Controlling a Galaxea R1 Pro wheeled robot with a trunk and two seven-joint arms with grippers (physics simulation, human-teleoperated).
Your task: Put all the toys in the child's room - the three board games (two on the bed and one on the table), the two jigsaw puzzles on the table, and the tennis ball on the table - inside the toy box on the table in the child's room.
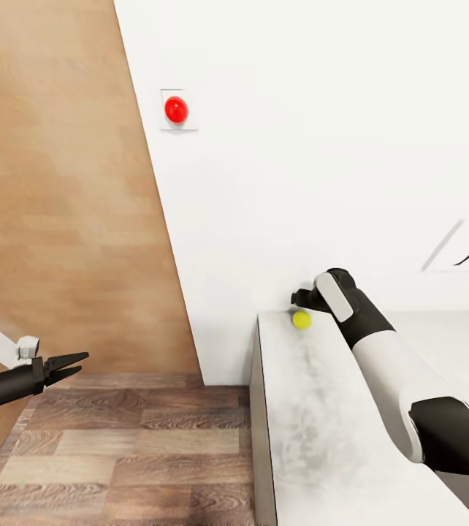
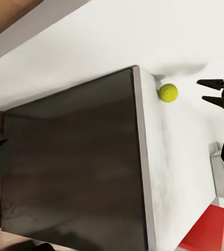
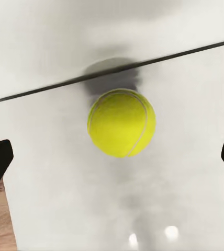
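Tennis ball (image 1: pixel 301 319): yellow, resting on the white marbled surface (image 1: pixel 322 438) at its far corner, close to the white wall (image 1: pixel 300 146); nothing grips it. Right pincer (image 2: pixel 212 91): black, just beside the ball above the surface, fingers spread wide, the ball lying ahead of them and between their tips in the right wrist view. Left pincer (image 1: pixel 70 365): black, held over the wooden floor (image 1: pixel 132 446) well apart from the surface, fingers spread wide, holding nothing. Red round knob (image 1: pixel 176 109) on a white plate, mounted on the wall. Red item (image 2: pixel 206 230), partly seen, at the surface's near end.
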